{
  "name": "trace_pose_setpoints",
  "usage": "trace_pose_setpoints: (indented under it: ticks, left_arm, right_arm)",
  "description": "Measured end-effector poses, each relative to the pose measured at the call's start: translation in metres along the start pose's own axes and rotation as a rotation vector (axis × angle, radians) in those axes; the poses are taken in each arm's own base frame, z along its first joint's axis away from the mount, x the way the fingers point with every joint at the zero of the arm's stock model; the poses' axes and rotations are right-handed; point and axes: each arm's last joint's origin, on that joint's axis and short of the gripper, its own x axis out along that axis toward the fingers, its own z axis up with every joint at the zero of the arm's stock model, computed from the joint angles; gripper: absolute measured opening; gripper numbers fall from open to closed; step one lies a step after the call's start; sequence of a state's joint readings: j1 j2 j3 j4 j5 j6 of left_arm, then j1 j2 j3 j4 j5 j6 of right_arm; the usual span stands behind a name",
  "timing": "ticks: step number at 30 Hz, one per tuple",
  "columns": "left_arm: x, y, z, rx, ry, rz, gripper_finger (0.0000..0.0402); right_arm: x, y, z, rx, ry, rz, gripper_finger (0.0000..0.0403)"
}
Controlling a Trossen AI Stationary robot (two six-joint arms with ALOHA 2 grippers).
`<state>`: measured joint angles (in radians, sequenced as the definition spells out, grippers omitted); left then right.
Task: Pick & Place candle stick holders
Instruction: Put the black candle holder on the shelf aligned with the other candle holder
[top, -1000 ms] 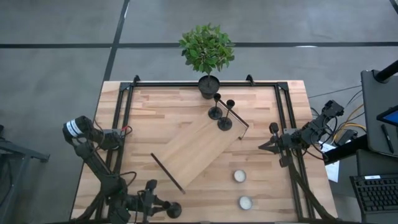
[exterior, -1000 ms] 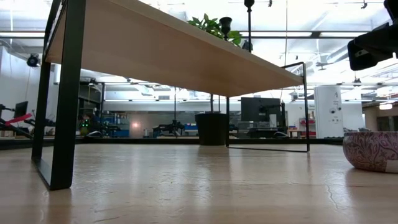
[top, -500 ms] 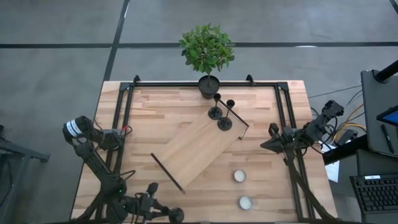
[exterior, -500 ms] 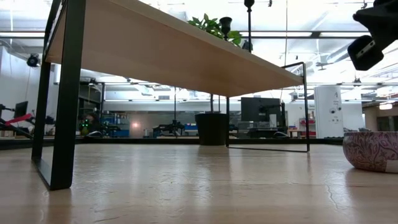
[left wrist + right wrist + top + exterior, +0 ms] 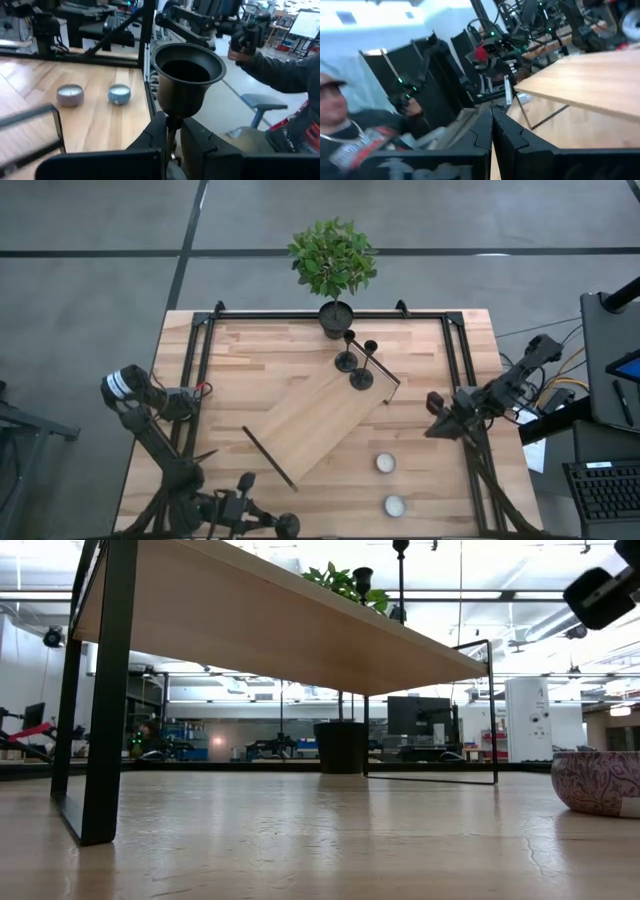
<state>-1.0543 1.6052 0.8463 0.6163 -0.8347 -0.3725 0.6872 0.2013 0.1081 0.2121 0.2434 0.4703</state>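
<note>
Because the candle holder (image 5: 187, 75) I was carrying looked like thin black metal, stiff and light, with most of its weight in the disc foot, I judged it would swing easily if pinched loosely and might slip on its smooth finish. The narrow stem just under the cup seemed the right place to take it, and that was where the left gripper (image 5: 173, 128) had it, fingers drawn in close on either side of the stem with the cup flaring above them. From overhead, the holder sat at the near edge of the table (image 5: 250, 370), towards the left corner, and I could not tell whether it was carried upright or tipped. The other two candle holders (image 5: 354, 368) stood close together on the far end of the slanted wooden shelf (image 5: 320, 420), just in front of the potted plant (image 5: 332, 255). Two tea lights (image 5: 390, 484) lay on the table nearer the right side. The left arm reached from its base at the left edge round to that near edge, wrist pointing across towards the tea lights. The right gripper (image 5: 432, 425) waited above the right side of the table, fingers pressed together on nothing.
</note>
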Motion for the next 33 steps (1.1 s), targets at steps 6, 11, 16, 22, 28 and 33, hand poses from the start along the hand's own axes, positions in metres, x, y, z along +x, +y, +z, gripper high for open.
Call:
trace_pose_setpoints:
  ticks: [6,11,16,22,28,33]
  left_arm:
    - [0.007,0.006,0.01,-0.029,-0.054,-0.002,0.0023]
    - [0.015,0.009,0.022,-0.089,-0.096,-0.049,0.0023]
    - [0.026,0.008,0.04,-0.123,-0.126,-0.07,0.0023]
    - [0.038,0.007,0.056,-0.029,-0.107,-0.059,0.0023]
    - [0.05,0.017,0.068,0.012,-0.107,-0.003,0.0023]
    - [0.059,0.03,0.078,0.029,-0.11,0.044,0.0023]
  right_arm:
    - [0.019,0.002,-0.005,-0.088,0.009,-0.013,0.0008]
    - [0.034,0.008,-0.003,-0.051,-0.071,0.051,0.0008]
    - [0.059,0.018,0.001,-0.07,-0.015,0.047,0.0008]
    - [0.098,0.034,0.014,-0.167,0.082,-0.029,0.0009]
    - [0.136,0.045,0.017,-0.225,0.204,-0.137,0.0025]
    - [0.166,0.051,0.014,-0.236,0.234,-0.148,0.0082]
